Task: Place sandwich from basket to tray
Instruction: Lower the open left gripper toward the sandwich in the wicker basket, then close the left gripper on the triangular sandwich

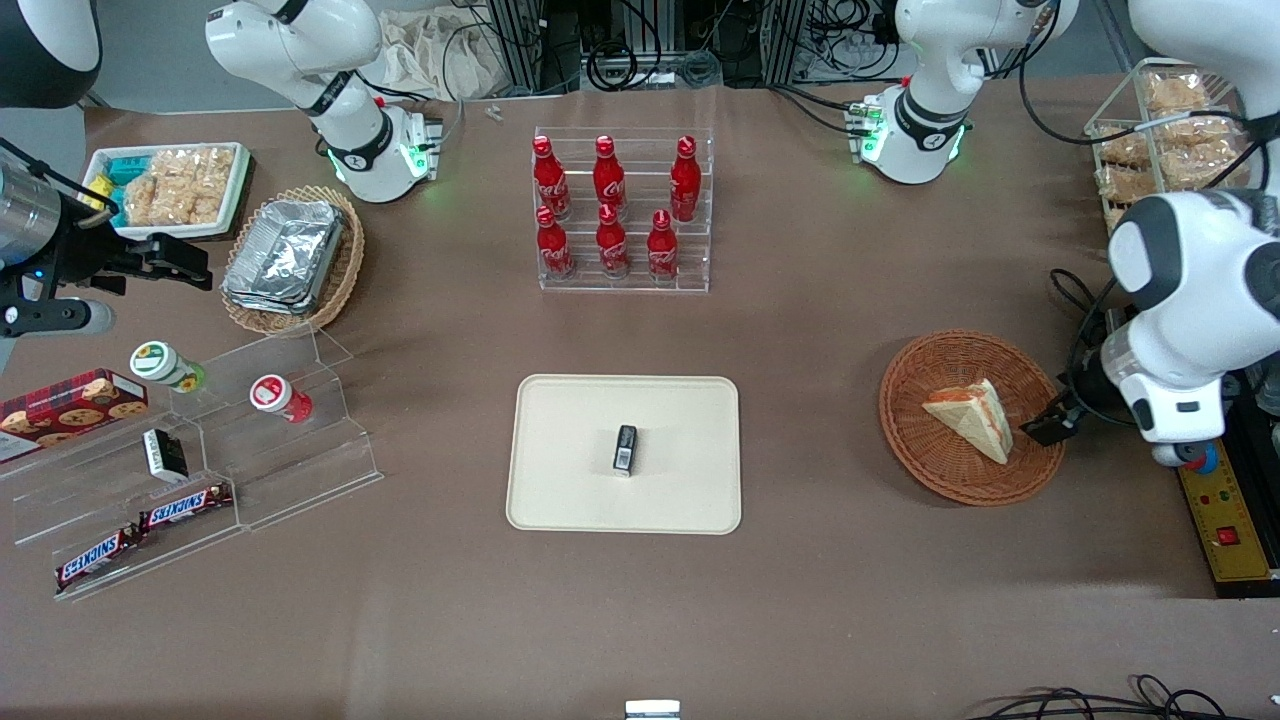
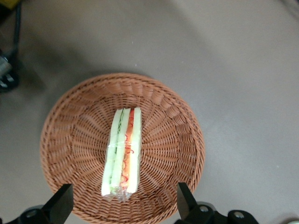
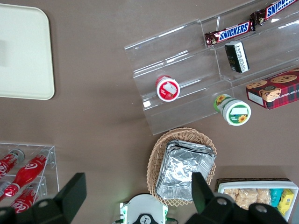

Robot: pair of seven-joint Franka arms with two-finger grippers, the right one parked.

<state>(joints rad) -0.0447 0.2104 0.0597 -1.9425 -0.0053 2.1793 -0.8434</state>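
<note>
Hovering above the basket (image 2: 122, 148) rim, the left gripper (image 2: 125, 201) has its fingers (image 2: 60, 203) spread wide, holding nothing. Between them the sandwich (image 2: 123, 151) lies in the basket, well apart from the tray (image 1: 624, 453), which carries a small black packet (image 1: 625, 448).

Across my brown table (image 1: 850, 620), a clear rack (image 1: 690, 275) holds six red cola bottles (image 1: 611, 172) in two rows, farther from the front camera than the small black packet (image 1: 625, 448) lying on the tray (image 1: 560, 500). Toward the parked arm's end I see a tan wicker basket (image 1: 345, 275) with stacked foil containers (image 1: 285, 250), and just beside it a white tray of packaged snacks (image 1: 170, 188). Nearer the camera there, a clear stepped stand (image 1: 300, 480) carries a green-topped cup (image 1: 165, 365), a red-topped cup (image 1: 280, 397), a cookie box (image 1: 70, 408), a small dark packet (image 1: 165, 453) and two Snickers bars (image 1: 185, 507). At my own end stand a wire rack of bagged snacks (image 1: 1170, 135) and a yellow-and-black appliance.
</note>
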